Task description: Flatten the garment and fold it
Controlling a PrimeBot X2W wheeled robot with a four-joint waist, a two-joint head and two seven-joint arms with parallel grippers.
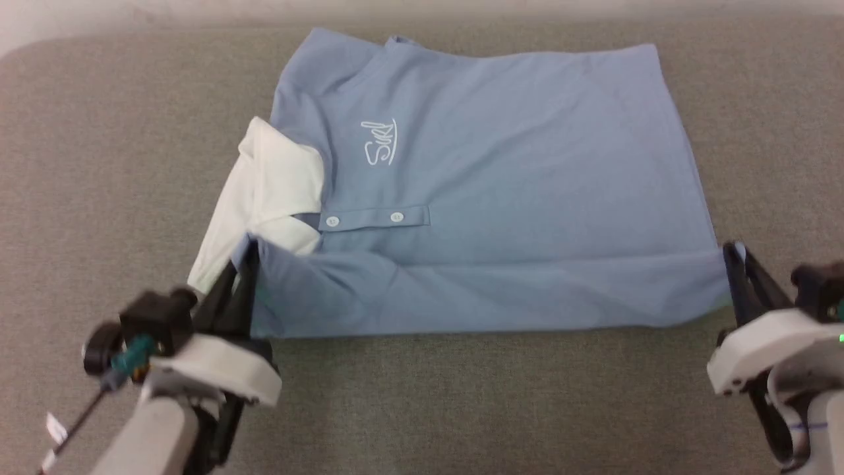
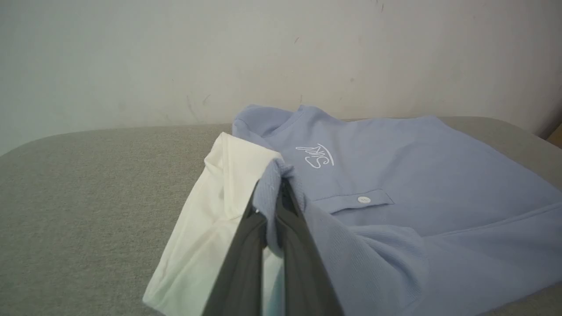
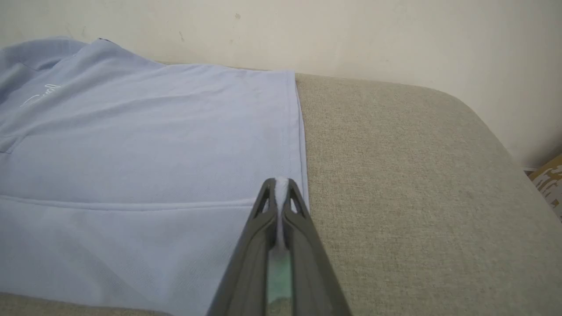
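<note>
Blue shirt (image 1: 501, 171) lies spread on the grey pad (image 1: 461, 402), its white collar (image 1: 280, 175) toward nine o'clock. My left gripper (image 1: 248, 254) pinches the shoulder corner at eight o'clock. My right gripper (image 1: 733, 254) pinches the hem corner at four o'clock.

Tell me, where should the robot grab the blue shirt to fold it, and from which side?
Probably at the two ends of the near edge, coming from the robot's own side. The shirt lies sideways, white collar left, hem right, so that long edge faces the robot. The left gripper and right gripper are pinched shut on those corners.
</note>
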